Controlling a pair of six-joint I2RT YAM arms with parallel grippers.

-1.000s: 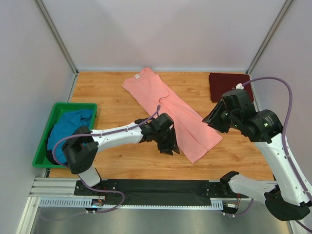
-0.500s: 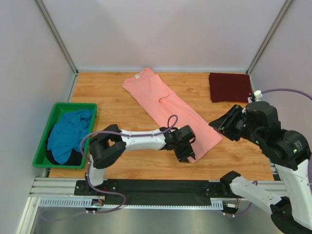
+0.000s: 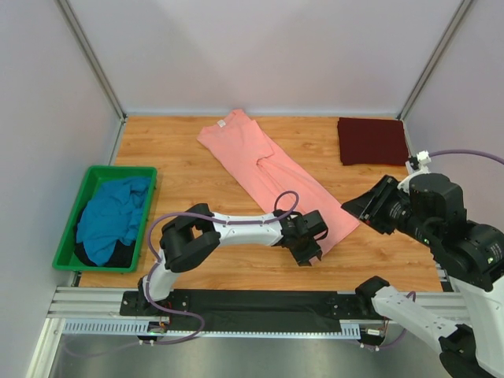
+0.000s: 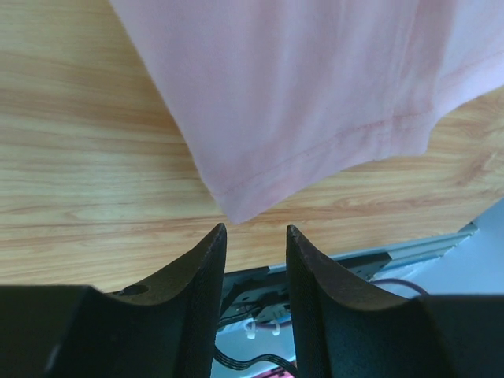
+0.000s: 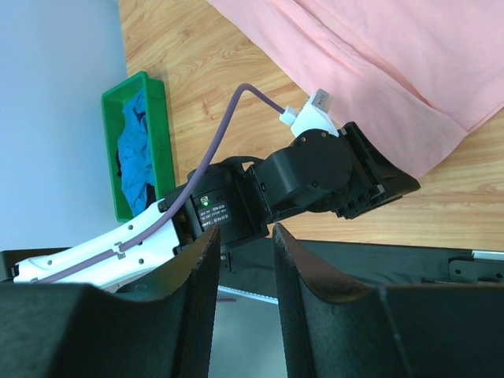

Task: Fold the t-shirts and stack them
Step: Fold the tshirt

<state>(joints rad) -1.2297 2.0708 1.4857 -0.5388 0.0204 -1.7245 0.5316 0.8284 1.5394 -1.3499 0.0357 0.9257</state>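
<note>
Folding the salmon-pink t-shirt [image 3: 268, 169] is judged the step in hand: it is laid as a long strip slanting from far centre to near right on the table [image 3: 173, 150], with the maroon t-shirt [image 3: 372, 140] folded at far right and the teal-blue t-shirt [image 3: 110, 213] bunched in the green bin [image 3: 122, 168] at left. Next, the near hem corner should be taken between the parted, empty fingers of the left gripper [image 4: 256, 232], while the right gripper [image 3: 364, 206], raised by the strip's right edge and likewise apart and empty, is lowered. Only in the left wrist view are the fingertips seen just short of that corner; only from above is the maroon t-shirt seen.
</note>
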